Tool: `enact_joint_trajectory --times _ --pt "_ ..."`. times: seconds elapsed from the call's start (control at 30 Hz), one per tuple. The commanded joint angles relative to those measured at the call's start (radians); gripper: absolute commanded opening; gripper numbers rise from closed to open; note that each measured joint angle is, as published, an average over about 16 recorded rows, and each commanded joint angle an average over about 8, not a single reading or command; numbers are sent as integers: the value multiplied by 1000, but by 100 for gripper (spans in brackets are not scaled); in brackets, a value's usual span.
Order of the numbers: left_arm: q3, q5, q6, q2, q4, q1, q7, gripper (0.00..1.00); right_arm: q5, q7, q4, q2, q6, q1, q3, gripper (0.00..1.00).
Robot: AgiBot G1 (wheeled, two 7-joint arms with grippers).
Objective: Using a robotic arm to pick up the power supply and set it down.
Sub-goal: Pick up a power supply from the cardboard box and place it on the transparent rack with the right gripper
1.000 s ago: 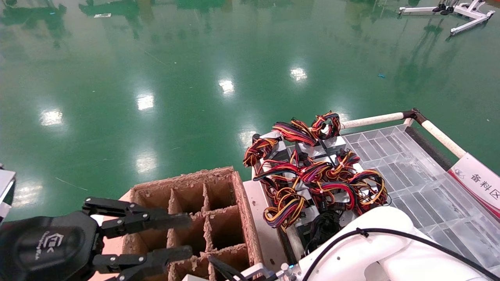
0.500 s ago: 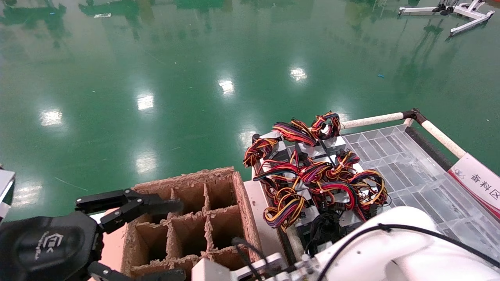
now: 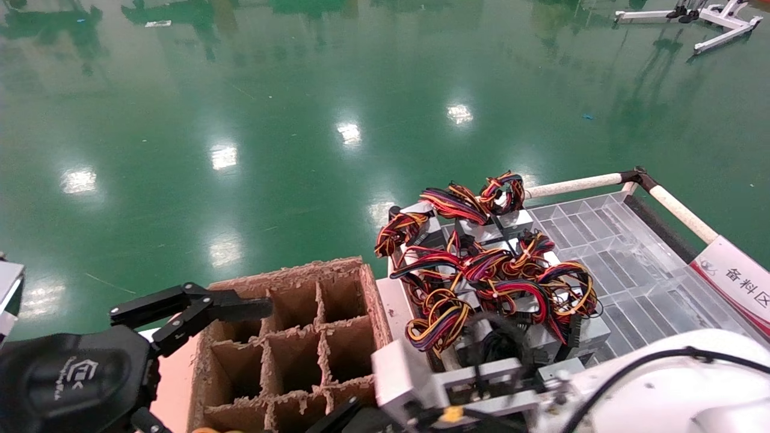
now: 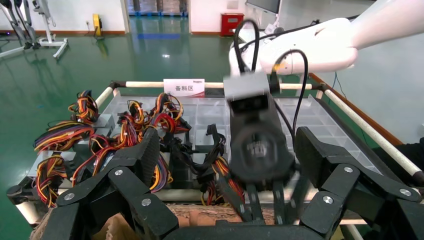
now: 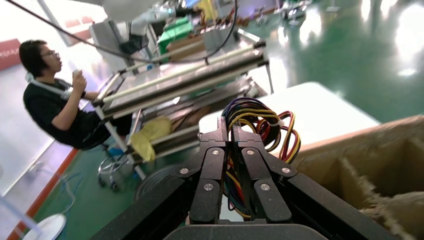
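Fingers of the right gripper (image 5: 231, 125) are pressed together on a coiled wire bundle (image 5: 260, 122) of red, yellow, black and blue leads, which loops out just past the fingertips; the left gripper (image 3: 264, 373) hangs spread wide at the left side of the cardboard divider box (image 3: 373, 300), one finger (image 3: 210, 307) lying over the box's ragged rim. Green floor (image 3: 301, 120) stretches wide and bare beyond everything, so there's plenty of room out that way. To the right stands the railed cart with its clear gridded tray (image 3: 625, 264), whose right half has free cells. The divider box sits just beside the cart's left edge, its cells open upward. A pile of power supplies (image 3: 481, 270) fills the tray's left part, grey boxes lying flat under tangled wires. The right arm (image 3: 662, 385) reaches low across the near edge, between the pile and the box. From the right wrist view the held bundle hangs just beside the box's outer wall, over a white surface (image 5: 325, 110). Its metal body is hidden, so I can't tell which way its long side runs.
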Motion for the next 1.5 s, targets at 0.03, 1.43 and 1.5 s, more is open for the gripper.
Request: enact_joint_trajectory --times 0.03,1.43,1.5 --pt "0 0 0 0 0 0 0 100 32 -3 19 27 2 -4 8 0" --pt "0 0 0 0 0 0 0 100 236 12 227 663 41 163 210 0" --pt "0 0 0 0 0 0 0 100 218 13 215 689 36 174 210 0"
